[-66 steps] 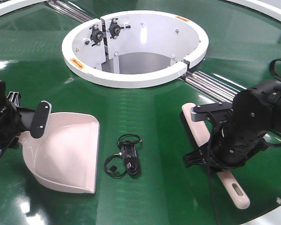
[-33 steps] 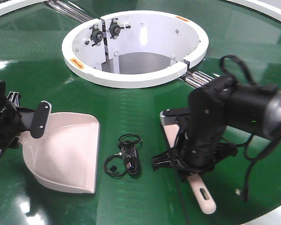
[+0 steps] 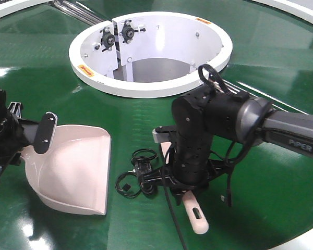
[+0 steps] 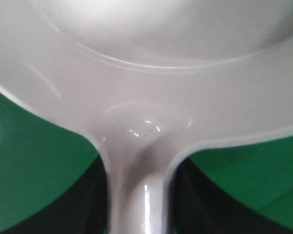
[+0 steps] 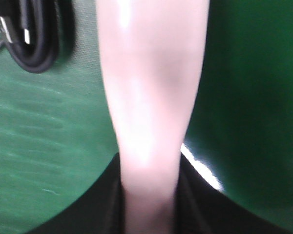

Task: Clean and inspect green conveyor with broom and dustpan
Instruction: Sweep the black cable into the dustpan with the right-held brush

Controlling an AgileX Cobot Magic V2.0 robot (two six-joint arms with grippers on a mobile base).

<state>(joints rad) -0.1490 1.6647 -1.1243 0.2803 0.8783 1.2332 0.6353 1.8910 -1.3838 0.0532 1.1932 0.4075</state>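
The green conveyor [image 3: 271,62] fills the front view. My left gripper [image 3: 10,143] at the left edge is shut on the handle of the pale pink dustpan [image 3: 73,166], whose lip rests on the belt; the left wrist view shows the handle [image 4: 136,195] between the jaws. My right gripper [image 3: 185,179] is shut on the pale pink broom [image 3: 195,216], which lies low over the belt with its slotted handle end toward me. The right wrist view shows the broom body [image 5: 151,97] clamped between the jaws. The broom head sits right beside a coiled black cable [image 3: 141,177].
The white ring hub [image 3: 151,52] stands at the back middle, with steel rails [image 3: 73,8] running out from it. The black cable also shows in the right wrist view [image 5: 34,39] at top left. The conveyor's white outer edge [image 3: 308,237] runs at the bottom right.
My right arm has swept the broom leftward across the belt, from the right side to right beside the black cable. The left arm and dustpan have not moved.
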